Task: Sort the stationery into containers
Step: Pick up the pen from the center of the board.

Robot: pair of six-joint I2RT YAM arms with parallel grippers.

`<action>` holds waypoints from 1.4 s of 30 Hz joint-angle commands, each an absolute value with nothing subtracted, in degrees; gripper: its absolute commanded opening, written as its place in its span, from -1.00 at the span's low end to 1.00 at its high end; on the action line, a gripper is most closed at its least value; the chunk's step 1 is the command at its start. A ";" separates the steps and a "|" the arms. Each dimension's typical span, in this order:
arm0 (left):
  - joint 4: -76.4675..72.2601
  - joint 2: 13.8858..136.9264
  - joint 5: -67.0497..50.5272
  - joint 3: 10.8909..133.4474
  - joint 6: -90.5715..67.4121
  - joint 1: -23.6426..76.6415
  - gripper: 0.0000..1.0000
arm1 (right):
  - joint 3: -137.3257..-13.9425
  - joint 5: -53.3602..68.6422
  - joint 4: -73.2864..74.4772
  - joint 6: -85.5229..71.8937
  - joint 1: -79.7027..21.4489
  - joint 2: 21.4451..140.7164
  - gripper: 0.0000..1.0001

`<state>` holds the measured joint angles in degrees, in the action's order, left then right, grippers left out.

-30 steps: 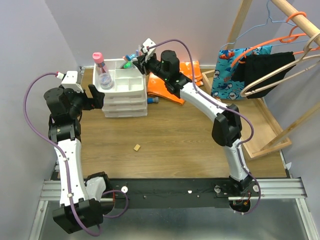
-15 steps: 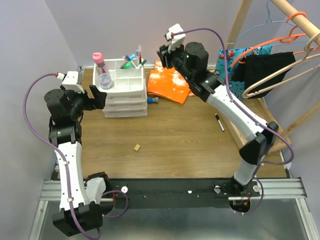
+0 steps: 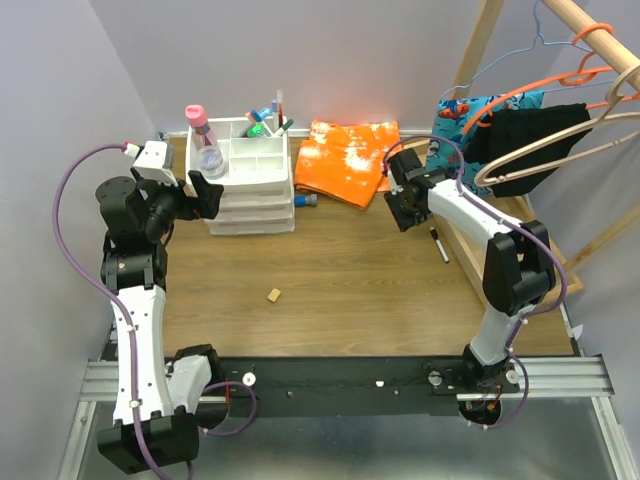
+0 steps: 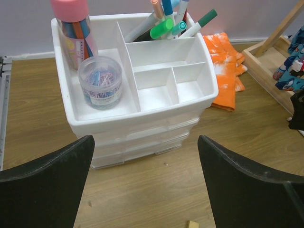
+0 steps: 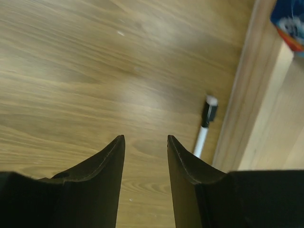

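The white three-drawer unit stands at the back left; its top tray is split into compartments. Several capped pens and a green-capped marker stand in the back compartment. A pink-capped clear bottle and a jar of paper clips sit in the left one. A white pen with a black cap lies on the table by the wooden tray, also in the right wrist view. A blue-capped tube lies right of the drawers. My left gripper is open and empty at the unit's left side. My right gripper is open and empty, low over the table just left of the pen.
An orange cloth lies behind the right gripper. A shallow wooden tray with a hanger rack and hanging clothes fills the right side. A small tan block lies mid-table.
My right arm has swung away from the pen compartment of the drawer unit, to the right and down to the table beside the black-capped pen. My left gripper has barely shifted.
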<state>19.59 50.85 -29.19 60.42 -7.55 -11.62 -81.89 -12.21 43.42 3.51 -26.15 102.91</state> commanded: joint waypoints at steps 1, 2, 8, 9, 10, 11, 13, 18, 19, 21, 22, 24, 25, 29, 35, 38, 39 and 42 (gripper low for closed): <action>19.51 49.31 -29.44 60.82 -6.86 -10.99 0.97 | -82.53 -12.22 48.08 1.32 -20.32 105.11 -0.06; 19.69 49.22 -29.36 60.65 -6.68 -10.90 0.98 | -82.70 -12.30 47.90 1.93 -19.87 105.73 -0.06; 20.13 48.96 -29.09 60.03 -6.59 -10.90 0.97 | -84.37 -13.44 47.46 2.81 -18.11 110.03 -0.07; 19.95 48.96 -28.92 59.94 -6.50 -10.99 0.98 | -84.37 -13.97 47.37 2.90 -18.11 110.30 -0.06; 20.04 48.87 -28.83 59.85 -6.42 -10.99 0.98 | -84.29 -14.24 47.20 3.07 -17.93 110.56 -0.06; 19.95 48.87 -28.74 59.85 -6.42 -10.99 0.98 | -84.29 -14.67 46.94 3.34 -17.84 111.26 -0.06; 19.95 48.87 -28.48 59.68 -6.33 -10.99 0.97 | -84.02 -16.69 46.50 3.34 -17.58 111.79 -0.06; 19.78 48.96 -28.30 59.33 -5.98 -11.16 0.97 | -85.51 -18.37 45.61 4.13 -16.53 113.81 -0.07; 19.69 49.04 -28.39 59.07 -6.06 -11.16 0.97 | -86.04 -18.54 45.53 4.22 -16.26 113.99 -0.07; 19.60 49.13 -28.48 58.98 -6.41 -11.16 0.97 | -86.31 -18.46 45.44 4.39 -16.00 114.52 -0.07; 19.43 49.22 -28.56 58.80 -6.33 -11.25 0.98 | -86.31 -18.46 45.61 4.39 -15.65 114.70 -0.07; 19.16 49.31 -28.74 58.80 -6.50 -11.25 0.98 | -86.13 -17.24 45.62 3.87 -15.12 115.05 -0.02; 19.25 49.39 -28.83 58.80 -6.59 -11.25 0.97 | -85.96 -16.70 45.70 3.61 -14.60 115.31 0.00; 19.25 49.40 -28.83 58.80 -6.42 -11.34 0.97 | -85.52 -14.15 45.70 3.25 -13.45 116.01 0.02; 19.07 49.66 -29.00 58.54 -6.77 -11.69 0.98 | -86.92 -13.27 45.09 3.87 -12.22 117.77 0.04; 18.90 49.66 -29.09 58.45 -6.94 -11.95 0.98 | -87.98 -11.25 44.83 4.31 -11.43 119.26 0.06; 18.98 49.66 -29.09 58.45 -6.94 -12.04 0.98 | -88.15 -10.55 44.91 4.31 -11.25 120.14 0.05; 19.25 49.66 -29.00 58.54 -6.68 -12.13 0.97 | -88.77 -6.25 45.09 5.09 -10.72 121.02 -0.12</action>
